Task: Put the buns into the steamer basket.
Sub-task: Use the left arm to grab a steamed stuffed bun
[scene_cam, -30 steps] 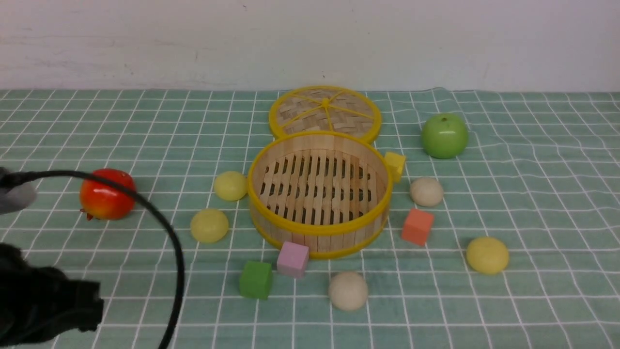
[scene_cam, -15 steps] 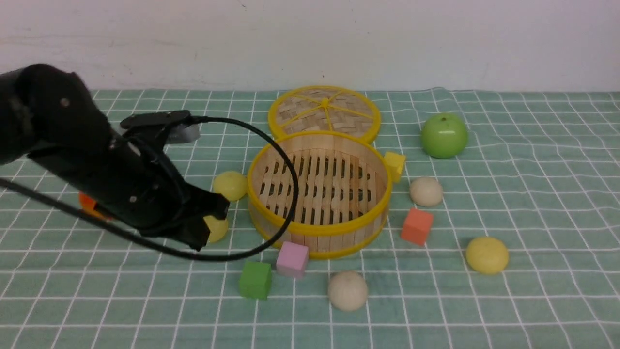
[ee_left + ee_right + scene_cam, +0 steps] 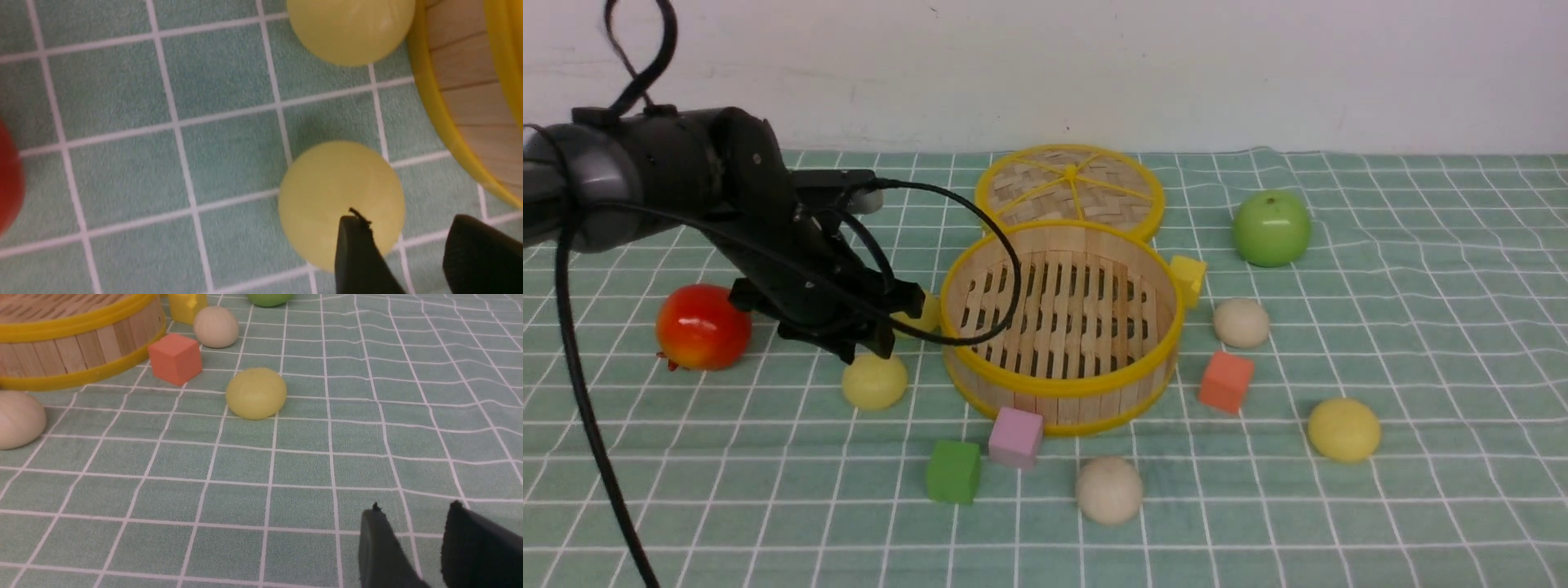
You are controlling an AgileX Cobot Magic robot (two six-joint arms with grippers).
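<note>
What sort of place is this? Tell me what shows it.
Probably a robot test tabletop, not a real kitchen: toy-like buns and coloured cubes surround a steamer basket on a checked cloth against a bare wall.

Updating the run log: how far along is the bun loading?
Done: nothing; the steamer basket is empty. In hand: left gripper open, above a yellow bun, no grasp yet; right gripper open, holding nothing. Left: all five buns, on the cloth.

Glossy black left arm (image 3: 711, 188), grey rounded joint (image 3: 572, 180), looping black cables (image 3: 1013, 273), blunt black fingers (image 3: 355, 253).
</note>
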